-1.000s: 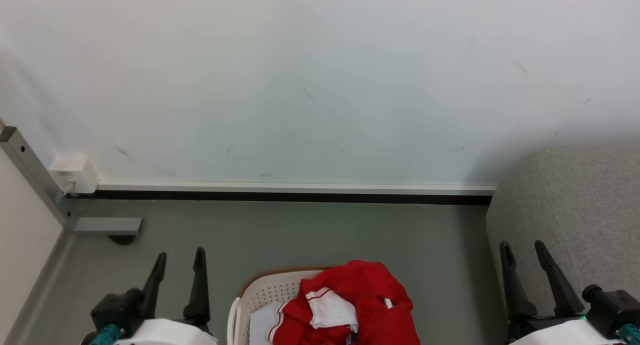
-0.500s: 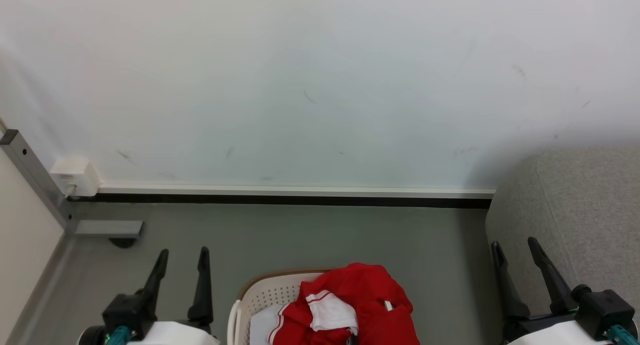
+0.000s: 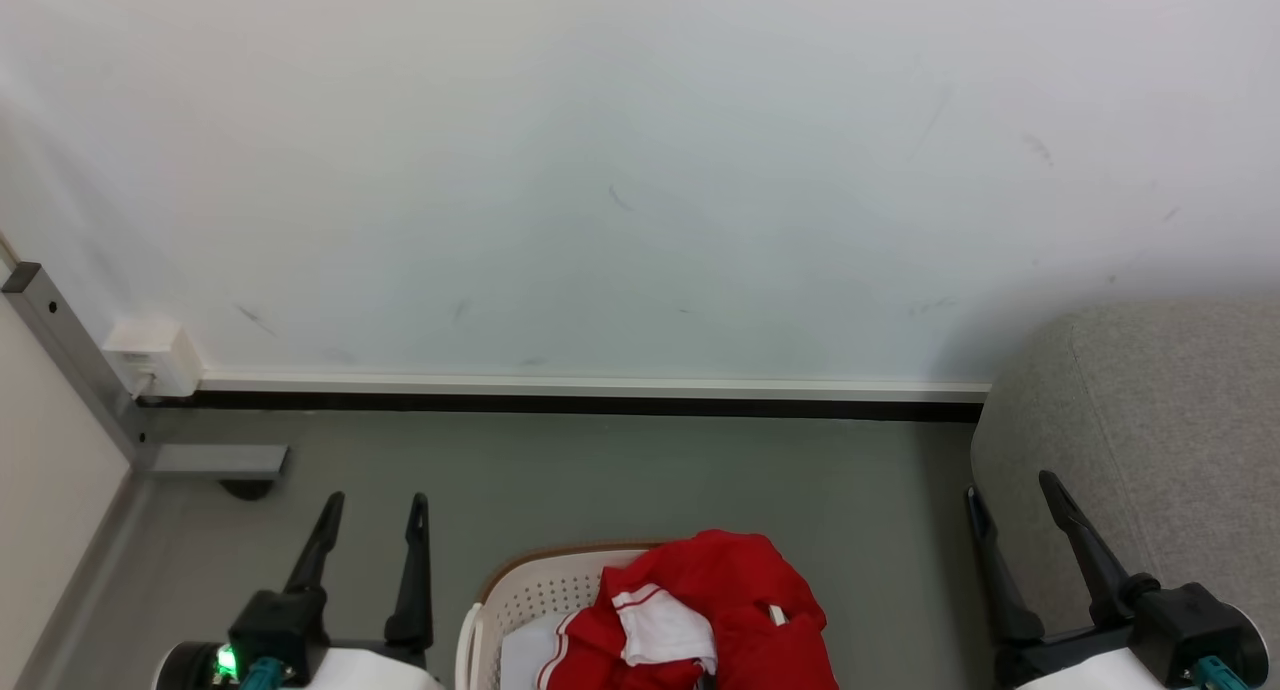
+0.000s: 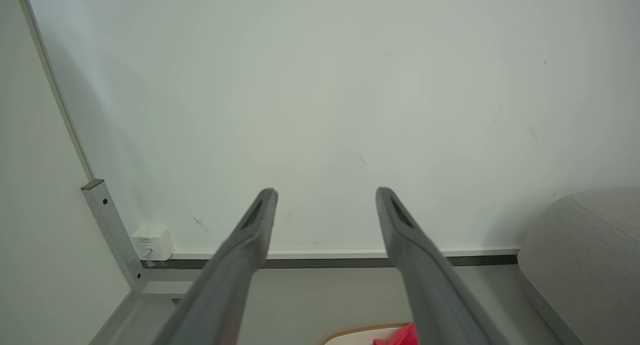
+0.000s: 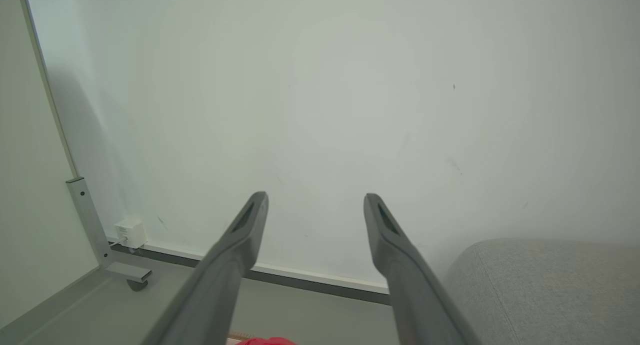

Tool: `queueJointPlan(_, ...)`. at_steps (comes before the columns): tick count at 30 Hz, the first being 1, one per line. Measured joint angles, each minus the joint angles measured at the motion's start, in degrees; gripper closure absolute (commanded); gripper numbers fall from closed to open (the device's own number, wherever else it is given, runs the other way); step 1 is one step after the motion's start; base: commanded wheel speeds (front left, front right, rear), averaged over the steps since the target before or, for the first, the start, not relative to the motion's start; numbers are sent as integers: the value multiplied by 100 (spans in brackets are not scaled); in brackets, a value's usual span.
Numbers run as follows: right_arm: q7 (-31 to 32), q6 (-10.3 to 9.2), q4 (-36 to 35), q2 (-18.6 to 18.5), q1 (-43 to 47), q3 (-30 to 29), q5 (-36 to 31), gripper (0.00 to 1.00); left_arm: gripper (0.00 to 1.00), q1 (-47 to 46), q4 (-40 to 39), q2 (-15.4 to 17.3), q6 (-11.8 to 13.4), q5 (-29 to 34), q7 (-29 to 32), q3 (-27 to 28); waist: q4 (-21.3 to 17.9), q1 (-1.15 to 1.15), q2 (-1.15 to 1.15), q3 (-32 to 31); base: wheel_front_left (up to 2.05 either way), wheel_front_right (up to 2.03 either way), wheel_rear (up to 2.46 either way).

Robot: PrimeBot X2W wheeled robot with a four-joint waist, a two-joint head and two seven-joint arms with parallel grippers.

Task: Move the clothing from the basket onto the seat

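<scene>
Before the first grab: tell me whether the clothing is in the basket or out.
In: the clothing sits heaped inside the basket, above its rim.

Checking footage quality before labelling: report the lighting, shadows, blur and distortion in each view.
Head view: even, soft light, no glare; faint shadow on the wall above the seat; clothing sharp. Left wrist view: wide-angle bows the corner line; left hand blurs toward the bottom edge. Right wrist view: same bowing, right hand likewise soft, shadow by the metal post.
</scene>
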Motion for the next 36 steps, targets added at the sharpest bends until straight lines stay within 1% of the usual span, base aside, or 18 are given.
queueJointPlan(5, -45, 0, -3, -1, -9, 16, -138, 0, 0, 1, -12, -21, -3, 77, -43, 54, -5, 0, 0, -1, 0, 0, 0)
queueJointPlan(26, -45, 0, -11, -16, -50, 37, -90, 0, 0, 20, 15, -99, -112, 77, -43, 155, -44, 0, 0, 40, 0, 0, 0)
queueJointPlan(36, -46, 0, -104, -56, -124, 56, -55, 0, 0, 1, -15, -120, -162, 76, -43, 224, -158, 0, 0, 221, 0, 0, 0)
